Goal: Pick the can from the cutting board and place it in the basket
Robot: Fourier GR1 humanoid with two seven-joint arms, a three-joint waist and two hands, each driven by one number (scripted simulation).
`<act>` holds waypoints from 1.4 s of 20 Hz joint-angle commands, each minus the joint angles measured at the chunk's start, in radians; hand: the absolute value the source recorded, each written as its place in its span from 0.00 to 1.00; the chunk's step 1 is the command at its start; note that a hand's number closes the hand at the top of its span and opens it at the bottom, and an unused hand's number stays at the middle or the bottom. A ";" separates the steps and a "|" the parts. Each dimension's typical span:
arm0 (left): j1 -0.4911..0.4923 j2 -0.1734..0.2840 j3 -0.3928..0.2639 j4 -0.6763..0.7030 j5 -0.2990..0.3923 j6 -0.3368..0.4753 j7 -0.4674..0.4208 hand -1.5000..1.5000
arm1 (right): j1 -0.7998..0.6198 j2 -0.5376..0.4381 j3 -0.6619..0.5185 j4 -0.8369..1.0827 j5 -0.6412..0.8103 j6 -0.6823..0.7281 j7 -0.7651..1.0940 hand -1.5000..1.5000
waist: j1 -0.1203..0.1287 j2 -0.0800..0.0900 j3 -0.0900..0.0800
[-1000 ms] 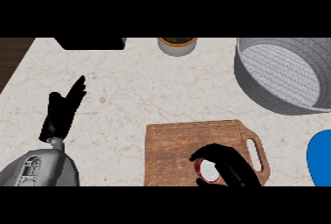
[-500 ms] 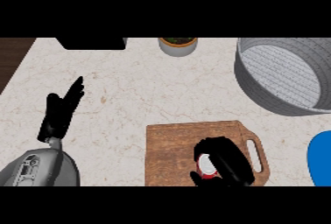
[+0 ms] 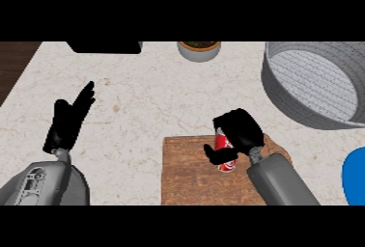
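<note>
A red can [image 3: 225,153] is held over the far part of the wooden cutting board [image 3: 192,178], with my right hand [image 3: 239,130] curled round it from above; only the can's lower red side and white rim show. The grey woven basket [image 3: 321,82] stands at the far right of the counter, well beyond the hand. My left hand [image 3: 69,120] rests open on the left of the counter, fingers pointing away, holding nothing.
A small potted plant [image 3: 199,49] stands at the counter's far edge in the middle. A black object [image 3: 105,47] sits at the far left. Part of a blue plate [image 3: 354,176] shows at the right edge. Dark wood [image 3: 14,62] borders the counter's left.
My right hand has closed round the can and carried it from the board's near right toward the board's far edge. The left hand has not moved.
</note>
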 commanded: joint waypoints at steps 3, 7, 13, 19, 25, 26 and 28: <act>0.071 -0.012 -0.010 -0.080 0.007 -0.001 0.030 0.50 | -0.084 0.090 -0.138 -0.044 -0.154 0.080 0.034 1.00 | -0.009 -0.005 0.002; 0.052 -0.019 -0.006 -0.054 -0.009 0.023 0.030 0.50 | -0.041 0.109 -0.184 -0.269 -0.296 0.132 0.055 1.00 | -0.032 -0.009 0.002; 0.066 0.021 0.026 -0.044 0.020 -0.015 0.009 0.50 | -0.162 0.110 -0.257 -0.516 -0.578 0.141 0.319 1.00 | -0.025 -0.012 0.001; 0.074 -0.011 -0.009 -0.065 0.001 -0.005 0.013 0.50 | -0.400 0.110 -0.397 -0.611 -0.647 0.242 0.600 1.00 | -0.018 -0.007 0.001; 0.002 -0.022 -0.006 -0.052 -0.005 0.015 0.070 0.50 | -0.672 -0.014 -0.593 -0.466 -0.745 0.319 0.699 1.00 | -0.015 -0.004 0.001; -0.005 -0.024 -0.002 -0.010 -0.013 0.022 0.023 0.50 | -0.665 -0.007 -0.561 -0.467 -0.715 0.283 0.703 1.00 | -0.017 -0.003 0.001; 0.005 -0.044 -0.042 -0.041 -0.049 0.041 0.057 0.50 | -0.743 -0.047 -0.586 -0.414 -0.716 0.286 0.730 1.00 | -0.015 -0.003 0.001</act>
